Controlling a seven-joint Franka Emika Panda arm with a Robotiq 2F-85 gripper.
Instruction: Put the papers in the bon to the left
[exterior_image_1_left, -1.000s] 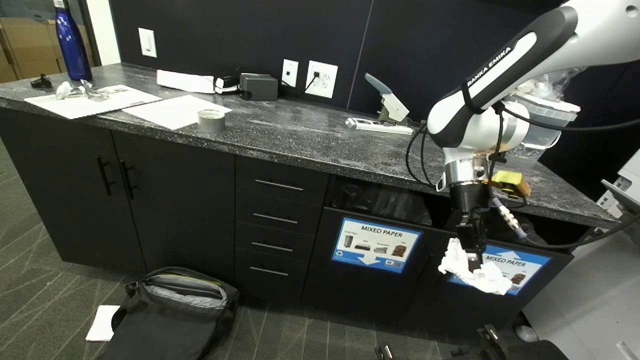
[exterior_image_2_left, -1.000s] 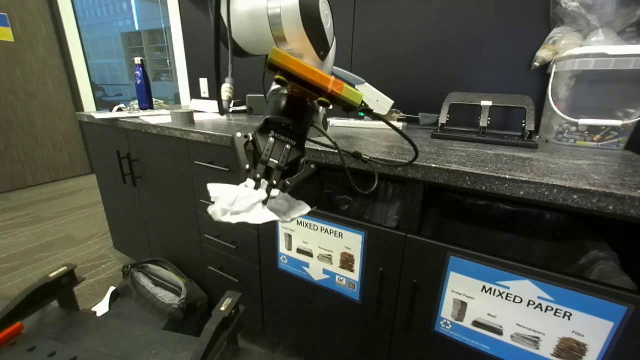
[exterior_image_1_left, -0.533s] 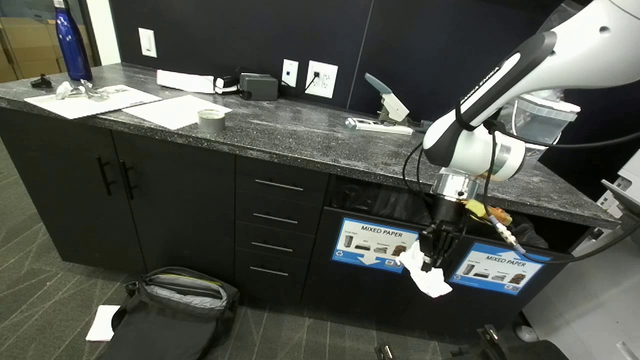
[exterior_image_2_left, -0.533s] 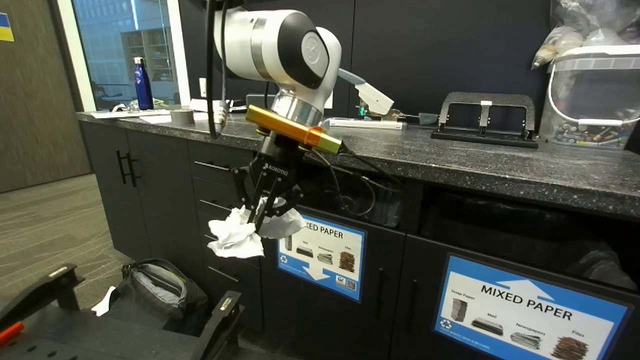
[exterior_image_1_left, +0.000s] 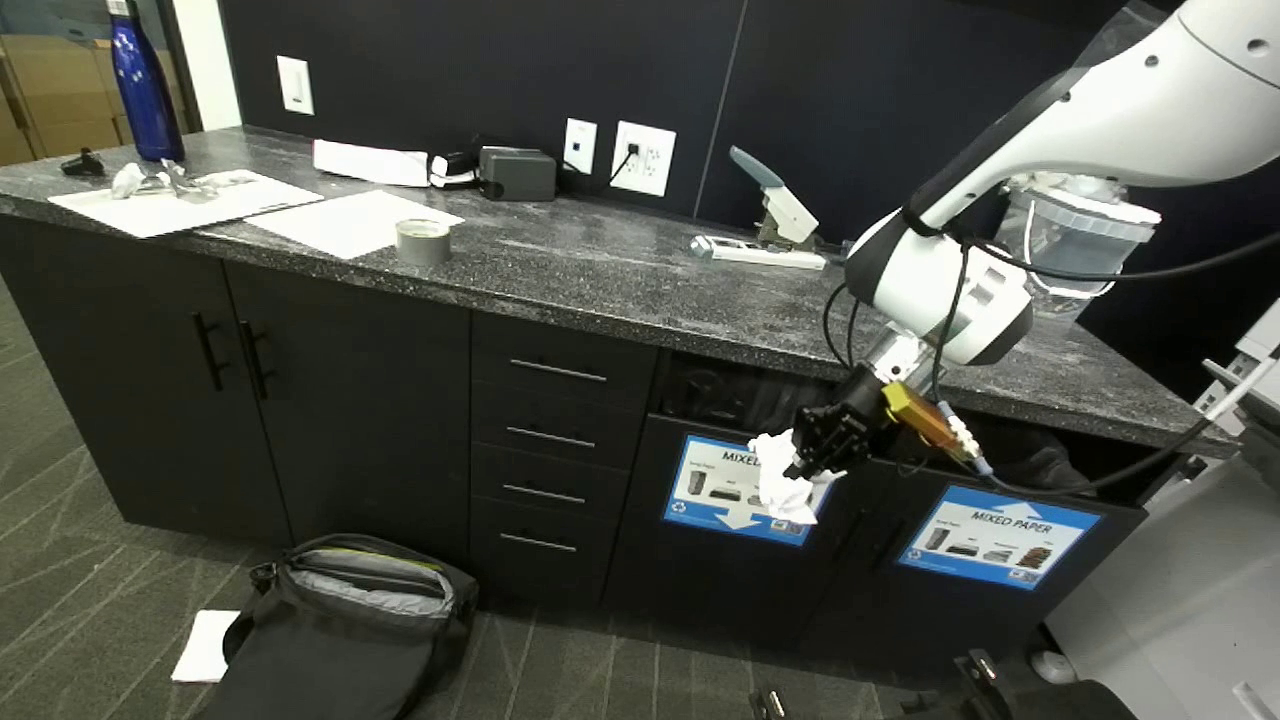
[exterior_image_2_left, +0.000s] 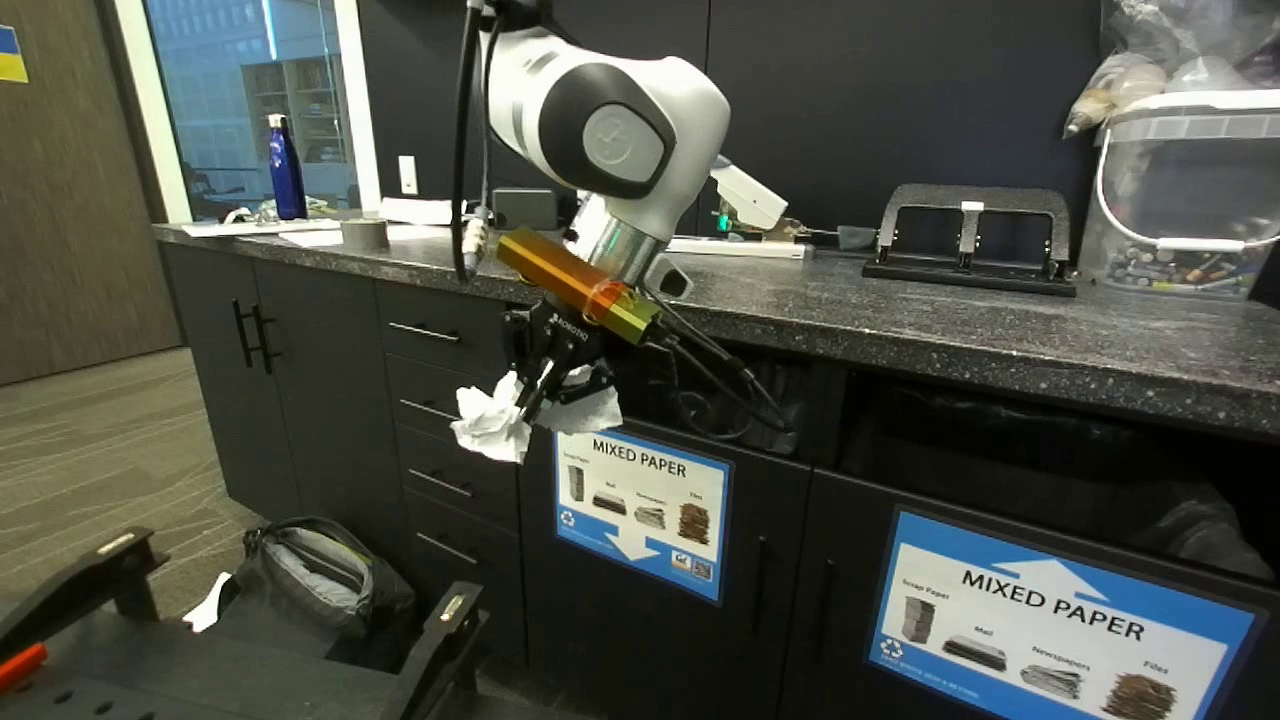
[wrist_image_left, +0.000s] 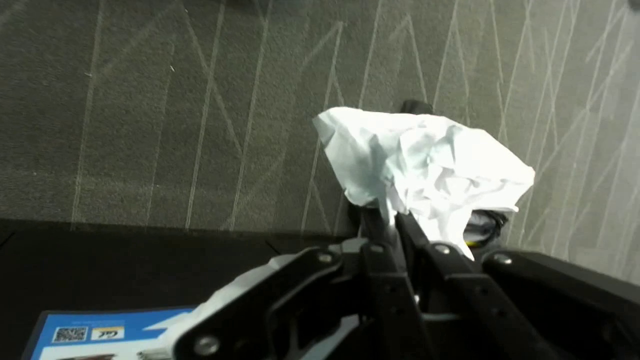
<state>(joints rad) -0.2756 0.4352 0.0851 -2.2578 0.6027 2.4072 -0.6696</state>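
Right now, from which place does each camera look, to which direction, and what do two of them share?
In an exterior view: from in front and above, facing down at the counter; the arm enters at upper right.
In an exterior view: also in front, facing obliquely along the counter toward the glass panel; the arm enters from top.
Wrist view: just behind the jaws, facing the carpet; the jaws, closed on crumpled paper, show below.
Shared: both exterior views show the blue bottle and the bag.
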